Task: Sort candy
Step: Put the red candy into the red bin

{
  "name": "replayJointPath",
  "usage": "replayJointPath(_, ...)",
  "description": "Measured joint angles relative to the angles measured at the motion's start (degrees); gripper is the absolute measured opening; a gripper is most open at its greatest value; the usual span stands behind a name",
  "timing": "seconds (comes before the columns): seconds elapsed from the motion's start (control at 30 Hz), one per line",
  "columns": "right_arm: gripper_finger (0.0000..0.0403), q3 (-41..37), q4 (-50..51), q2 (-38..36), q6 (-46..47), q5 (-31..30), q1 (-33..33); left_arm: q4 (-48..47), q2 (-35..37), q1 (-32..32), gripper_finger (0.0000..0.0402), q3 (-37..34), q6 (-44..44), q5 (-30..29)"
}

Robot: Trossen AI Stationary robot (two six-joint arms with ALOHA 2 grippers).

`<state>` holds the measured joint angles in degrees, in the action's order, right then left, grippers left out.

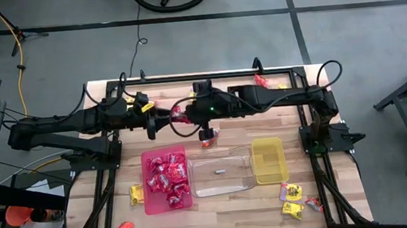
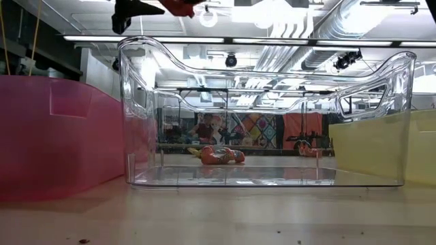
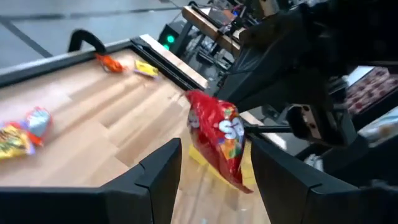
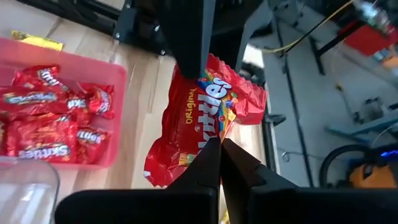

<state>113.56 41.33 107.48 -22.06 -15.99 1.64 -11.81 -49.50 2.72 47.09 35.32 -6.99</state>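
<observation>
My right gripper [image 4: 219, 144] is shut on a red candy packet [image 4: 205, 106], held high over the table's far middle [image 1: 180, 114]. My left gripper [image 3: 214, 146] is open and faces it. Its two fingers stand on either side of the packet [image 3: 217, 140], and I cannot tell whether they touch it. The red tray [image 1: 150, 200] holds several red packets. The clear tray [image 1: 221, 186] and the yellow tray [image 1: 270, 176] stand to its right. One more red candy [image 2: 221, 155] lies on the table behind the clear tray. My right gripper pinches the red packet's edge [image 4: 208, 134] between its two shut fingertips. The fingers reach it slanting down from the table's right side. The packet is lifted clear of the table, crumpled and tilted, and hangs past the fingertips between the left gripper's fingers.
Loose candy lies at the near right [image 1: 291, 192], near the red tray's left side [image 1: 136, 194], at the near left [image 1: 125, 227] and by the far edge [image 1: 263, 81]. Both arms cross over the table's far half.
</observation>
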Motion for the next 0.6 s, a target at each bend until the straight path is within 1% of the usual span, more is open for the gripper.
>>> replayJointPath(0.13, 0.0, 0.0, -2.5, 0.0, -2.42, -0.51, 0.44, 0.19, -0.49, -0.01, 0.0182, 0.0, 2.14, 2.11)
replayJointPath(0.3, 0.0, 0.0, -3.13, 0.0, -3.45, -0.25, 0.25, 1.24, -1.36, 0.0, 0.0181, 0.0, 2.15, 1.86)
replayJointPath(0.4, 0.0, 0.0, -3.23, 0.0, -3.48, -0.11, 0.22, 1.8, -1.44, 0.0, 0.0169, 0.0, 2.09, 1.77)
replayJointPath(0.5, 0.0, 0.0, -3.26, 0.0, -3.48, -0.09, 0.27, 1.68, -1.46, 0.06, 0.0132, 0.0, 1.53, 1.47)
replayJointPath(0.6, 0.0, 0.0, -3.24, 0.0, -3.48, 0.04, 0.29, 1.38, -1.46, 0.38, 0.0065, 0.0, 0.04, 1.78)
